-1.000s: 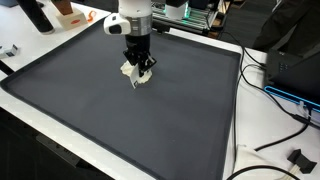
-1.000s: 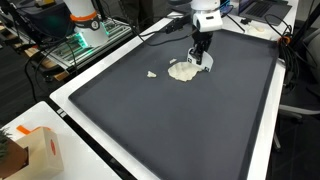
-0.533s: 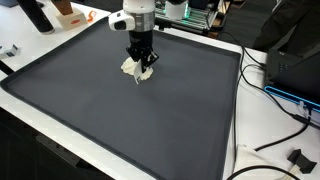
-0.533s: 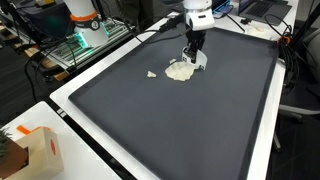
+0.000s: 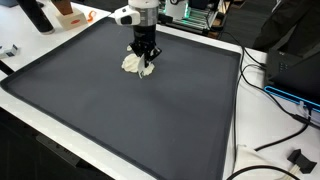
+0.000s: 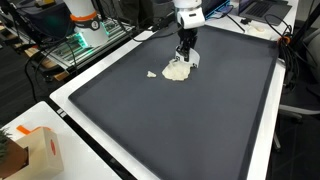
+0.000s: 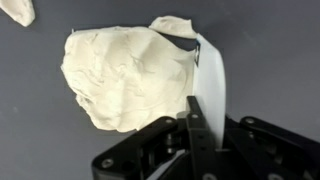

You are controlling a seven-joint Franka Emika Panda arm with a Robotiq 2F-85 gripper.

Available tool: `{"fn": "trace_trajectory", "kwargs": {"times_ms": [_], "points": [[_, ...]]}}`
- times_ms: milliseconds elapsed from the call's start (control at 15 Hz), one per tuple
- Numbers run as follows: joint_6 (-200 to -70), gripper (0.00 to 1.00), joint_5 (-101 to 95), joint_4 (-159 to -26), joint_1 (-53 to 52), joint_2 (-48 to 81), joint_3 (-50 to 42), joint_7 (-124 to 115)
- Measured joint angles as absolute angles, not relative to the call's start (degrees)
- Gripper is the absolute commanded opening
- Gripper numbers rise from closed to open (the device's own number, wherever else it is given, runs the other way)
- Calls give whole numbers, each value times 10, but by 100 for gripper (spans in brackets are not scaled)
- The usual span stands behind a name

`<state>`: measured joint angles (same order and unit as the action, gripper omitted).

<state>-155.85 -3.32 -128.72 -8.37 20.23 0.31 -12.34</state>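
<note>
Seemingly dough point(image 7: 125, 80) against scraper point(image 7: 210, 90) between fingers point(image 7: 193, 125)

We are seeing pale, lumpy dough point(image 7: 125, 80) lying on the dark counter point(image 7: 270, 60), a white blade point(image 7: 212, 85) touching its edge.

dough lump point(image 7: 130, 75) cream-white, no pattern; small scrap point(image 7: 17, 10) same cream; blade point(image 7: 210, 85) plain white; hand point(image 7: 190, 140) black; mat point(image 5: 130, 120) uniform dark grey; surface point(image 5: 244, 110) white.

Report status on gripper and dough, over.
Gripper shut on white blade. Blade at edge of dough lump, dark mat. Small scrap lies apart; nothing blocking.
</note>
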Motion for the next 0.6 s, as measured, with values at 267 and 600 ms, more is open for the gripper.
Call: {"fn": "trace_trajectory", "kwargs": {"times_ms": [267,600], "points": [[-1558,1,-40,-1318,-84,182,2,-123],[-1563,1,-53,-1333,-84,173,2,-108]]}}
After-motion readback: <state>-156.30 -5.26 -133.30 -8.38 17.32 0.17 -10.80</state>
